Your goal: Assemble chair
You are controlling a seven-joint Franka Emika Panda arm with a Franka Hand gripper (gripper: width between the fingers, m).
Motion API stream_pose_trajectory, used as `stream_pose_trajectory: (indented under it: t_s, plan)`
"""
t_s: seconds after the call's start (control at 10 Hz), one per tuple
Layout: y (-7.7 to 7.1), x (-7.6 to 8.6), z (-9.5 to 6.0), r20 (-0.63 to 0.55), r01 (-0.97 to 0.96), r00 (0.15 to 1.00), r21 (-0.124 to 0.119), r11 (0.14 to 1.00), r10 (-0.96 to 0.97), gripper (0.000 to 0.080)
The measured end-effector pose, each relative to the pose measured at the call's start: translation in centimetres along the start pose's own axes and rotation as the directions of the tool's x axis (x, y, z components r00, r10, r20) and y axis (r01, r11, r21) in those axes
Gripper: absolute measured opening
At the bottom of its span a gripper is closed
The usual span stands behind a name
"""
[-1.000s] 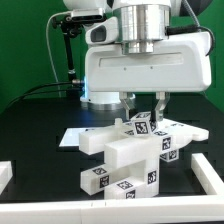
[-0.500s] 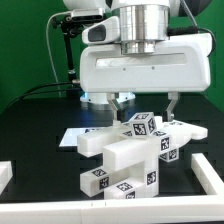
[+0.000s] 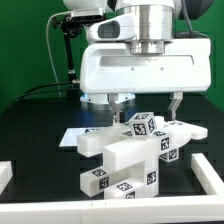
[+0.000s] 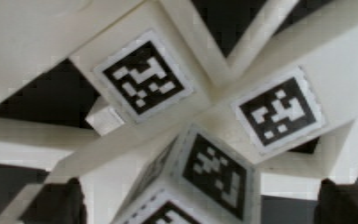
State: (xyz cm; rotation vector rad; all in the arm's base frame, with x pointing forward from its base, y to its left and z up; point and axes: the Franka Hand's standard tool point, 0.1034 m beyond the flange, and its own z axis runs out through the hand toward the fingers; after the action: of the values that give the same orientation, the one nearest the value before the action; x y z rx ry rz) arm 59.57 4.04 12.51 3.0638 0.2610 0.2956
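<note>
The chair is a stack of joined chunky white pieces with black-and-white tags, standing on the black table at the middle of the exterior view. My gripper hangs just above its topmost tagged block, open, with one finger on either side and the block between them. In the wrist view the chair's tagged pieces fill the picture from close up. The two dark fingertips stand far apart at either edge, and the gripper touches nothing.
The marker board lies flat on the table behind the chair, toward the exterior view's left. White rails border the black table at the front and both sides. A black cable hangs at the back left.
The fingers, a second ago close around the chair's top block, have spread wide apart and let go of it. The gripper has stayed at the same height; the chair has not moved.
</note>
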Motion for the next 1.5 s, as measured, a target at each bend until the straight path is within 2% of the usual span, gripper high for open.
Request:
stream_pose_trajectory:
  t_s: [0.1, 0.2, 0.3, 0.7, 0.9, 1.0, 1.1, 1.2, 1.3, 1.5]
  plan:
    - [0.03, -0.24, 0.06, 0.018, 0.07, 0.997, 0.006, 0.998, -0.07, 0.0649]
    - [0.09, -0.48, -0.16, 0.089, 0.11, 0.99, 0.036, 0.993, -0.113, 0.0649]
    - [0.22, -0.05, -0.24, 0.082, 0.133, 0.987, 0.035, 0.99, -0.136, 0.0649]
    - [0.55, -0.09, 0.02, 0.052, 0.402, 0.914, 0.028, 0.915, -0.403, 0.0649]
    - [0.6, -0.03, 0.01, 0.051, 0.408, 0.911, 0.022, 0.913, -0.409, 0.0649]
    - [0.6, -0.03, 0.01, 0.051, 0.386, 0.921, 0.02, 0.922, -0.386, 0.0554]
    - [0.61, -0.03, 0.01, 0.051, 0.379, 0.924, 0.02, 0.925, -0.379, 0.0554]
    - [0.59, -0.03, 0.01, 0.052, 0.32, 0.946, 0.018, 0.947, -0.321, 0.0373]
    - [0.59, -0.03, 0.01, 0.053, 0.234, 0.971, 0.013, 0.972, -0.234, 0.0281]
    - [0.57, -0.03, 0.01, 0.054, 0.105, 0.993, 0.006, 0.994, -0.106, 0.0281]
